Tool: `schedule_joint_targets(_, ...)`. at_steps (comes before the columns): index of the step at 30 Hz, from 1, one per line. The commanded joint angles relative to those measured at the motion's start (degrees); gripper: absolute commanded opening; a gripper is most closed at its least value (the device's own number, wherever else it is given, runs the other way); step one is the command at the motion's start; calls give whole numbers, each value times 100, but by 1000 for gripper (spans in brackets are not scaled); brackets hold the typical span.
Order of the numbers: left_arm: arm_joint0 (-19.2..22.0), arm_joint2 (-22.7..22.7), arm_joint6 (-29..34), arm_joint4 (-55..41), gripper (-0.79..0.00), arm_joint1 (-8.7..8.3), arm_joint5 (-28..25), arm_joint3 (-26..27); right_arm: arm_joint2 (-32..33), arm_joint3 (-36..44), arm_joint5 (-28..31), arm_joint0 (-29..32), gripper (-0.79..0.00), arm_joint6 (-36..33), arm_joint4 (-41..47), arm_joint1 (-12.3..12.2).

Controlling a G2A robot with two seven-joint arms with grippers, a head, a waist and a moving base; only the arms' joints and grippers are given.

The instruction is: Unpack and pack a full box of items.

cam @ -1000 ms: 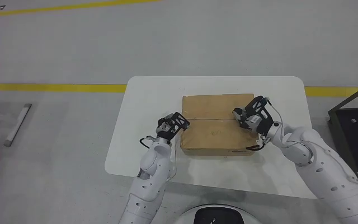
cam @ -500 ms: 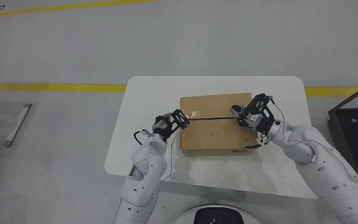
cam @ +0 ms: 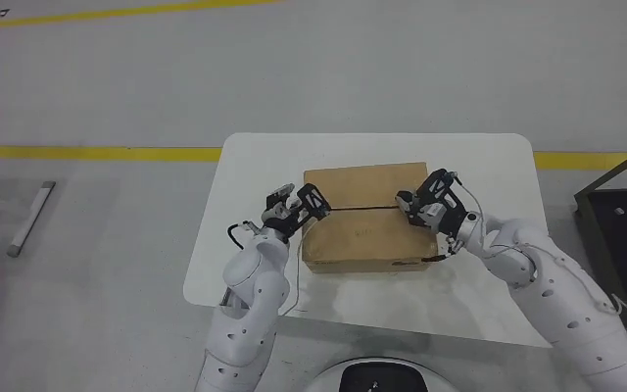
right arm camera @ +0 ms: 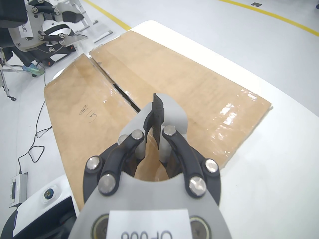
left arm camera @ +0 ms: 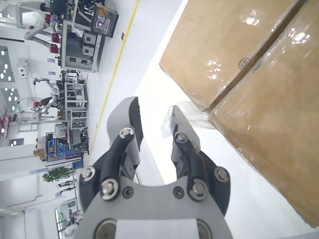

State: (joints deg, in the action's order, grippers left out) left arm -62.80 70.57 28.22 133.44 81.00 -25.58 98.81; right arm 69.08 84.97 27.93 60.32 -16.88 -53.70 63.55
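A closed brown cardboard box [cam: 364, 218] wrapped in glossy clear tape lies on the white table [cam: 245, 186], its two top flaps meeting in a long seam [right arm camera: 109, 80]. My left gripper [cam: 293, 207] is open at the box's left end, level with the seam. A strip of clear tape [left arm camera: 192, 118] stretches from that end of the box to one of its fingers [left arm camera: 180, 123]. My right gripper [right arm camera: 155, 111] is shut over the right end of the seam, just above the box top [cam: 419, 200], with nothing visible between its pads.
The box sits in the middle of the table, with bare tabletop to its left, front and right. A dark rack [cam: 602, 211] stands off the table's right edge. A grey bar [cam: 29, 218] lies on the floor at the left.
The box has slid left across the table. Both grippers have moved left with it, staying at its two ends.
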Motion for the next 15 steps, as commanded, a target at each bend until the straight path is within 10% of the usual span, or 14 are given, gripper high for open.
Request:
schedule_joint_targets(1, 3, -24, 36, 54, 0, 5, 129, 44, -20, -15, -11, -20, -785, -5, 7, 7)
schedule_joint_targets(15, 81, -280, 133, 542, 0, 91, 1533, 108, -133, -15, 7, -76, -785, -66, -87, 40)
